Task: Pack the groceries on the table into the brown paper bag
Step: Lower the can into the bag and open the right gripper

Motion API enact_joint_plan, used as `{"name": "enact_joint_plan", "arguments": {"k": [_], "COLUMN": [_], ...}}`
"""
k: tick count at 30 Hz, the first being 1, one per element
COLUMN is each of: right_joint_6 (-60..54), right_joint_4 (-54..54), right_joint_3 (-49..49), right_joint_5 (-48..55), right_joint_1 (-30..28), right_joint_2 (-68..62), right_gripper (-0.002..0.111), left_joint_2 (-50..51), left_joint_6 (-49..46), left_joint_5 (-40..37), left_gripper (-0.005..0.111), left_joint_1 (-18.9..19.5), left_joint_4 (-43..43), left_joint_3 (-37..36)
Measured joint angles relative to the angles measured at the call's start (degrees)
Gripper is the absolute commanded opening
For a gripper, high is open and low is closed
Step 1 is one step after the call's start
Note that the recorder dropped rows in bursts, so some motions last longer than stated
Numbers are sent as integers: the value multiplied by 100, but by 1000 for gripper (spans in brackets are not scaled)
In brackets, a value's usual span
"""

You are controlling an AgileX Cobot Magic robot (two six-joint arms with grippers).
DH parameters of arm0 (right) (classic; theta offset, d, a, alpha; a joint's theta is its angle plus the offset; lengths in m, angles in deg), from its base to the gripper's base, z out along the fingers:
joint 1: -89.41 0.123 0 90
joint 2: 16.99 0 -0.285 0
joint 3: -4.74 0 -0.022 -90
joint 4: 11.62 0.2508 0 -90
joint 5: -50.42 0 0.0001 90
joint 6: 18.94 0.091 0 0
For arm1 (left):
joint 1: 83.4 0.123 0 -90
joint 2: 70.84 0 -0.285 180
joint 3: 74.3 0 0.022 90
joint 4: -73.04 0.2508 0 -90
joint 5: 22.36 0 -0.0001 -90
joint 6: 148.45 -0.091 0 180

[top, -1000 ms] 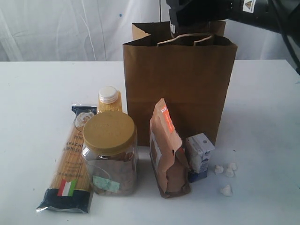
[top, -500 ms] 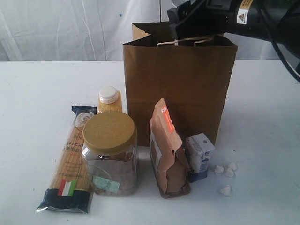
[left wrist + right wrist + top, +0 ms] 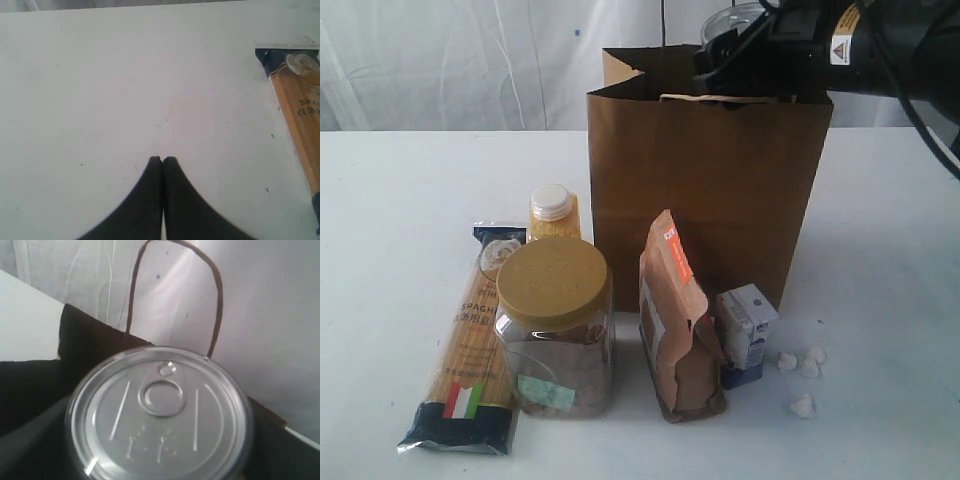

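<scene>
Silver-topped round metal can (image 3: 159, 412) sits grasped by the right gripper (image 3: 752, 62) just above the open mouth of the tall brown paper bag (image 3: 705, 190), apparently ready for lowering in; the left gripper (image 3: 163, 161) is clenched, empty.

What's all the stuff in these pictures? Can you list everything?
bag: one, brown, back of table
spaghetti: one, yellow-blue, front left
jar: one, gold lid, beside spaghetti
bottle: one, yellow, behind jar
pouch: one, brown, before the bag
carton: one, white-blue, right of pouch
bits: four, white, right of carton
can: one, silver, held above bag
table: one, white, under the groceries
left gripper: one, black, shut over bare table
right gripper: one, black, gripping the can
</scene>
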Motion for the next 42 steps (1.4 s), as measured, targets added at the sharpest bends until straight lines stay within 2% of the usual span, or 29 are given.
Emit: {"name": "enact_joint_plan", "arguments": {"k": [13,30,42], "right_joint_6": [0,0,0], "right_joint_4": [0,23,13], "right_joint_3": [0,0,34], "right_joint_5": [224,816,857], "right_joint_1": [0,0,0], "right_joint_2": [0,0,10], "right_gripper": [59,76,78], "left_joint_2": [0,0,0], "left_joint_6": [0,0,0], "left_joint_5": [0,0,-11], "left_gripper": [0,0,0], "left_joint_1": [0,0,0], "left_joint_4": [0,0,0], "left_joint_3": [0,0,0]}}
